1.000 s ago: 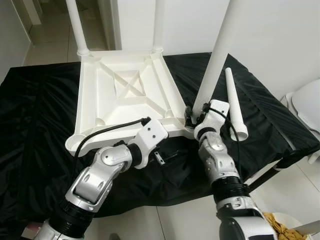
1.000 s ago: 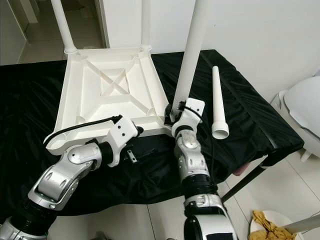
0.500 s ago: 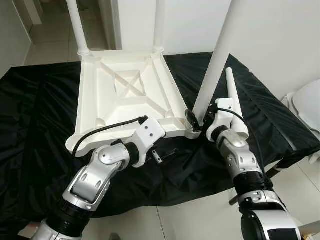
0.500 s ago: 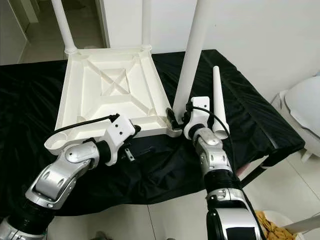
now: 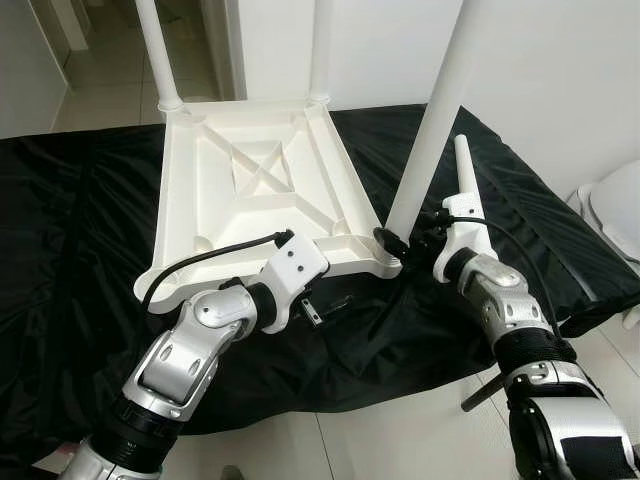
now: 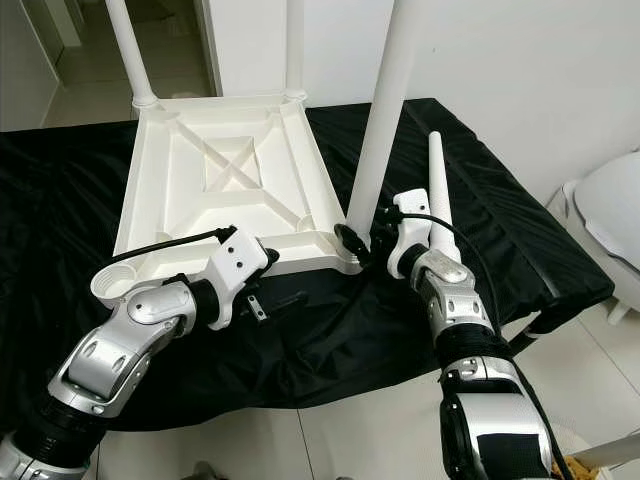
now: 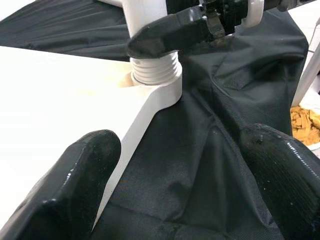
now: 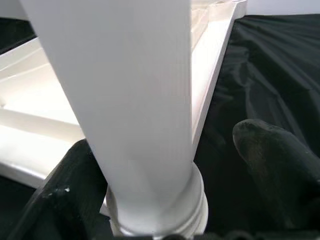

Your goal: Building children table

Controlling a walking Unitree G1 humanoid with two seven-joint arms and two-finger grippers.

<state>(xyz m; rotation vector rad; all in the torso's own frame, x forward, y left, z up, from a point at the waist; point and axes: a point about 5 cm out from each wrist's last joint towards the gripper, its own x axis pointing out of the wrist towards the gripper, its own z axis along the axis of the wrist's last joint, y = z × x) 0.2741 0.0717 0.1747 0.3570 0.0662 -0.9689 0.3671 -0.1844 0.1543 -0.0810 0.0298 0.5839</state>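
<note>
Lying upside down on the black-draped table (image 5: 90, 230), the white tabletop (image 5: 255, 195) is seen with three legs fitted | right gripper (image 6: 368, 243) spread around the near-right leg (image 5: 428, 130) base | left gripper (image 5: 322, 312) spread at the near edge, nothing pinched | loose leg (image 6: 440, 200) lies beside the right arm.

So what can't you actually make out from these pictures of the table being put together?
- Tops of the three standing legs: cut off by the upper edge of both eye views.
- Left gripper: in the eye views its dark fingertips are hard to tell from the black cloth.
- Near-left corner socket: partly covered by the left arm's cable.
- Loose leg: its wide end sits behind the right gripper.
- Thread at the near-right leg's base: how far in is unclear.
</note>
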